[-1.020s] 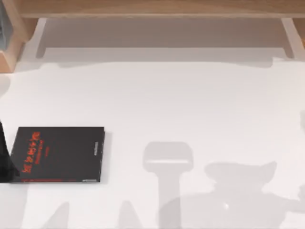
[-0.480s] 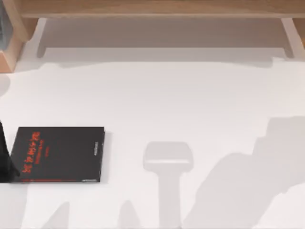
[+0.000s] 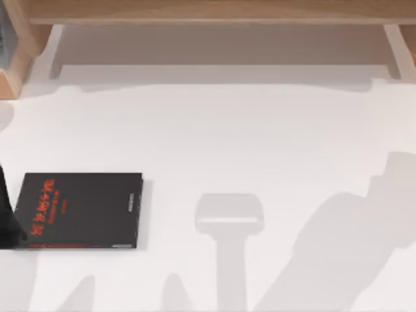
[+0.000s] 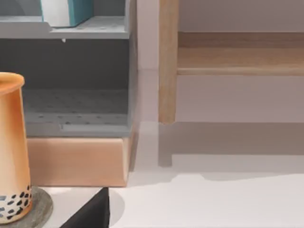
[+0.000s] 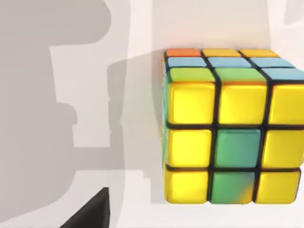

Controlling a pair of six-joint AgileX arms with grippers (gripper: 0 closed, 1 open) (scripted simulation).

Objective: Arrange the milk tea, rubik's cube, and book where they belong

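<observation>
Claw state on both arms: cannot tell from these frames. Right wrist camera looks straight at the multicoloured rubik's cube (image 5: 232, 128), mostly yellow on the near face, sitting on the white bench (image 5: 133, 28), so my read is the cube step is in hand, approach phase, no grasp yet. Left wrist camera faces the orange milk tea cup with black pearls (image 4: 10, 147) on its round grey coaster (image 4: 40, 211), beside a grey shelf unit (image 4: 76, 80) holding a white and teal box. Black book with red characters (image 3: 81, 209) lies flat at bench left. Next: centre on the cube, descend, close squarely across two opposite faces.
</observation>
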